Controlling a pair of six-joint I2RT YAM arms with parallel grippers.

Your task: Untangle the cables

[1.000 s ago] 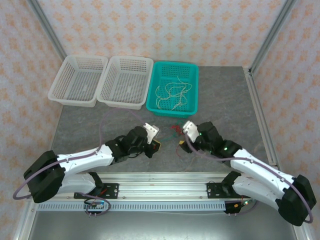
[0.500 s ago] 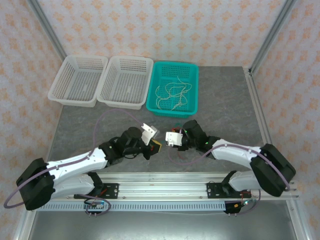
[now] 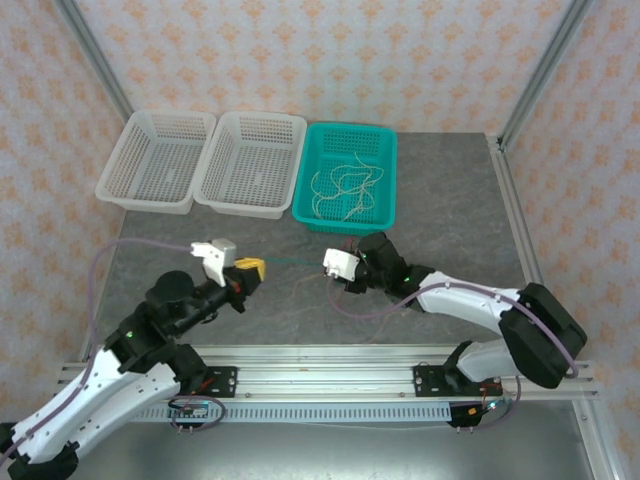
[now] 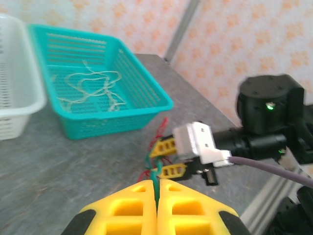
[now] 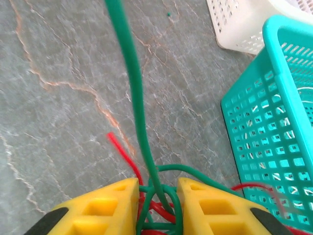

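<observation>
Left gripper (image 3: 255,268) (image 4: 157,183): yellow fingers clenched on one end of a thin dark green wire (image 3: 290,262) (image 4: 155,172). No gap between the pads in the left wrist view. The wire runs in a straight line above the grey stone-pattern tabletop (image 3: 450,200) to the right gripper (image 3: 335,275) (image 4: 157,160) (image 5: 156,196).

Right gripper sits low, just in front of the teal plastic mesh basket (image 3: 350,127) (image 4: 112,125) (image 5: 274,147). Its yellow fingers stand partly apart and grasp a small knot of green and red wires (image 5: 159,210) (image 4: 152,164). In the right wrist view, green loops fill the gap and touch both pads, with red strands under them. The green wire (image 5: 137,98) rises out of that knot and leaves the top of that view. One red end (image 5: 122,152) lies loose on the table just left of the knot. More red shows at the lower right, beside the basket wall.

A bunch of thin cream-white wires (image 3: 345,190) (image 4: 93,88) lies loosely coiled inside the teal basket, apart from both grippers.

A white plastic mesh basket (image 3: 240,208) stands just left of the teal one. A second white mesh basket (image 3: 145,203) is at the far left, and all three are in a row along the far side of the table.

Both arms reach in from the near edge, left gripper pointing right, right gripper pointing left.
</observation>
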